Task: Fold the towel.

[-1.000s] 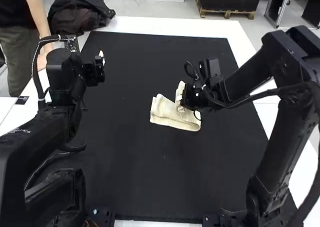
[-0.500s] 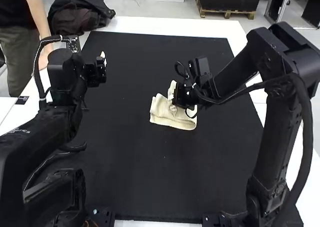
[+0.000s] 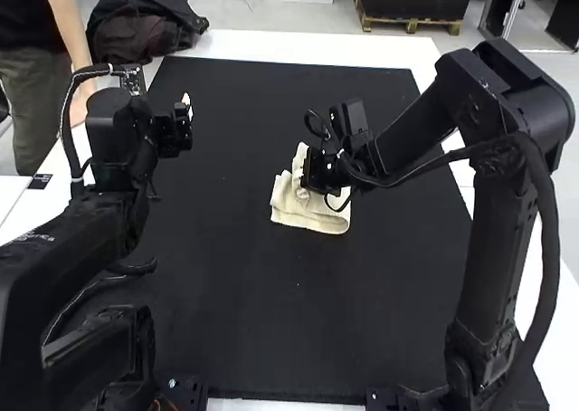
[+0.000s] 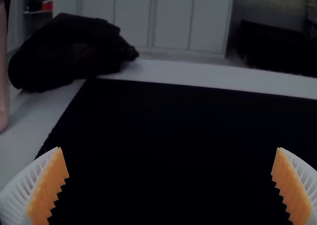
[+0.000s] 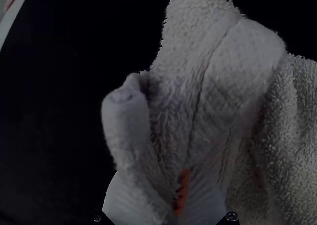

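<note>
Cream terry-cloth towel (image 3: 312, 219), apparently mid-fold, its raised part pinched by the white-ribbed right gripper (image 5: 173, 188); left gripper (image 4: 169, 148), spread; next requirement, laying the flap flat.

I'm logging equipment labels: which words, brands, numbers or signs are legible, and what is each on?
Black left arm: pale lettering, too small to read.
Small black rectangular label on the white table: too small to read.
Cream terry towel: none seen.

The towel (image 3: 312, 219) has a cream colour. The mat (image 3: 244, 320) is black, the surface (image 3: 298, 45) is white. The left gripper (image 3: 186, 109) has white, ribbed fingers (image 4: 21, 195) with orange pads (image 4: 48, 189).
</note>
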`<state>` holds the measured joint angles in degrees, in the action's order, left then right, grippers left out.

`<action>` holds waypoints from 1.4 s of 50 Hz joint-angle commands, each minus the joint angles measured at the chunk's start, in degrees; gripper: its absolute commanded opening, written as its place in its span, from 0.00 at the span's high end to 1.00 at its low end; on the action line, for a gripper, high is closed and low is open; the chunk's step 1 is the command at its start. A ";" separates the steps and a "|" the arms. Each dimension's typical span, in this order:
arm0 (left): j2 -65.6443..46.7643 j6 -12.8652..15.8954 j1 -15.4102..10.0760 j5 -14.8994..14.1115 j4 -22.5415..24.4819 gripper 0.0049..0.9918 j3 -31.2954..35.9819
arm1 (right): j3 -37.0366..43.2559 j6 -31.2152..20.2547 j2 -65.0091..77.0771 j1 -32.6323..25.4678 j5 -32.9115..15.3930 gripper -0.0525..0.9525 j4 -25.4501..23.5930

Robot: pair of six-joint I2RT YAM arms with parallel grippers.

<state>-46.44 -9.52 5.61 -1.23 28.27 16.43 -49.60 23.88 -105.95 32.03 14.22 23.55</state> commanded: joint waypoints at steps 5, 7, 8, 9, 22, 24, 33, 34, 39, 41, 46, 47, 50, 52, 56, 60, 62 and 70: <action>1.17 -0.59 -0.51 0.53 0.29 0.02 -0.25 | -1.37 0.91 -0.40 0.66 -0.33 0.68 1.06; 1.17 -0.59 -0.51 0.53 0.29 0.02 -0.34 | -1.37 1.35 -0.40 0.66 -0.33 0.51 1.06; 1.17 -0.59 -0.51 0.53 0.29 0.02 -0.34 | -1.37 1.61 -0.31 0.66 -0.33 0.38 1.06; 1.17 -0.59 -0.51 0.53 0.29 0.02 -0.34 | -1.37 1.70 -0.40 0.66 -0.33 0.30 1.06; 1.61 -0.59 -0.60 0.53 0.29 0.02 -0.69 | -2.43 1.96 -0.13 0.58 -0.24 0.10 0.79; 1.70 -0.59 -0.60 0.53 0.29 0.02 -0.78 | -2.60 1.96 0.04 0.66 -0.24 0.10 0.79; 1.61 -0.59 -0.95 0.53 0.47 0.02 -1.13 | -3.57 1.96 1.45 0.75 -0.16 0.10 -0.26; 1.70 -0.59 -1.04 0.62 0.47 0.02 -1.22 | -3.57 1.96 1.63 0.75 -0.24 0.10 -0.52; 1.70 -0.76 -1.12 0.62 0.47 0.02 -1.22 | -4.01 1.79 1.89 1.02 -0.24 0.27 -2.28; 1.79 -0.85 -1.21 0.62 0.47 0.02 -1.22 | -3.83 1.35 1.89 1.37 -0.33 0.40 -2.28; 1.79 -0.85 -1.39 0.62 0.56 0.02 -1.40 | -2.78 0.99 1.80 1.63 -0.42 0.70 -1.93; 1.70 -0.85 -1.39 0.62 0.47 0.02 -1.40 | -2.51 0.99 1.80 1.63 -0.51 0.77 -1.40; 1.70 -0.85 -1.39 0.62 0.47 0.02 -1.40 | -2.25 1.08 1.63 1.54 -0.51 0.88 -0.79; 1.70 -0.85 -1.48 0.62 0.47 0.02 -1.40 | -2.25 1.08 1.36 1.45 -0.51 0.95 -0.52; 1.70 -0.85 -1.48 0.62 0.47 0.02 -1.40 | -2.25 1.26 0.75 1.37 -0.59 0.95 0.53; 1.79 -0.94 -1.65 0.62 0.47 0.02 -1.40 | -2.60 1.26 0.13 1.37 -0.86 0.95 1.06; 1.70 -0.94 -1.65 0.62 0.47 0.02 -1.40 | -2.69 1.35 -0.40 1.37 -0.86 0.95 1.59; 1.79 -0.94 -1.65 0.62 0.38 0.02 -1.57 | -3.57 1.26 -2.59 1.37 -0.95 0.95 2.55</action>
<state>-45.67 -9.96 4.36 -1.23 28.21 14.61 -51.94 25.28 -106.45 32.99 13.98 25.41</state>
